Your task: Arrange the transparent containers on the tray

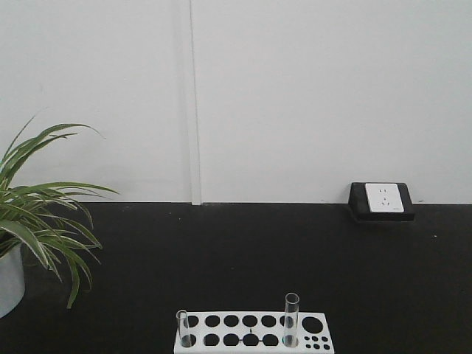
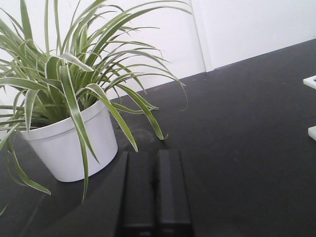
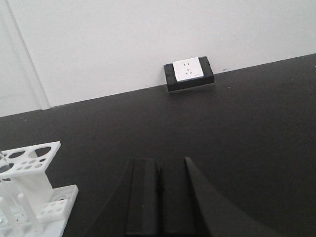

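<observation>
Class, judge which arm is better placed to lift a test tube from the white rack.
Probably the right: the right gripper has the rack close beside it, while the left gripper faces the plant, with only the rack's edge in view.

No text, label, brand or number can be read; any marks on the socket (image 1: 383, 198) are too small
</observation>
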You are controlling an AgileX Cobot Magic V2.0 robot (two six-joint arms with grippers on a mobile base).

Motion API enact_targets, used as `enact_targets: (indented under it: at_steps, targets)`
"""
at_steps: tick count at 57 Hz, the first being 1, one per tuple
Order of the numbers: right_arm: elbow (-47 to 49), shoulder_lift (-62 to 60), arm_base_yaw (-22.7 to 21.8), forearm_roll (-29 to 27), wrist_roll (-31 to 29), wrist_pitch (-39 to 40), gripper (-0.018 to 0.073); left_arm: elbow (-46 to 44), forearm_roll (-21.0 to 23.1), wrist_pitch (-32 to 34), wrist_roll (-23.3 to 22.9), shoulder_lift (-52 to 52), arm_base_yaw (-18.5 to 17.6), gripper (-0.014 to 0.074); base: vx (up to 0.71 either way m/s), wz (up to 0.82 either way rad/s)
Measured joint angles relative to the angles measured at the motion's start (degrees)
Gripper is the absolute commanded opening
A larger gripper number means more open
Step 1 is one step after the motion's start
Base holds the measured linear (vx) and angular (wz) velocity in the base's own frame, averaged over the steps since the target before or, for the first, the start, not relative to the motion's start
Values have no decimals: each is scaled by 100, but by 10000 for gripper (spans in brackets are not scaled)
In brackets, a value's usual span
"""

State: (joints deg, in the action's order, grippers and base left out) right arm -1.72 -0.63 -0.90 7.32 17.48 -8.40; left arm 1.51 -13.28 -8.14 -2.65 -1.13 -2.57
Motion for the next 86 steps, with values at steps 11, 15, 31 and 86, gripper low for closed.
enact_targets:
  at_steps: [11,15,31,86]
  targets:
    - [0,0,0,0,0,0,-11,0,0,0,0,0,0,-6,0,0]
    - [0,0,0,0,0,0,-11,0,0,0,0,0,0,-6,0,0]
    - [0,0,0,0,0,0,-11,0,0,0,0,0,0,-6,0,0]
    - [2754,692,0,277,-735,524,-11,-1135,620,1697,-858,119,0,-6,0,0]
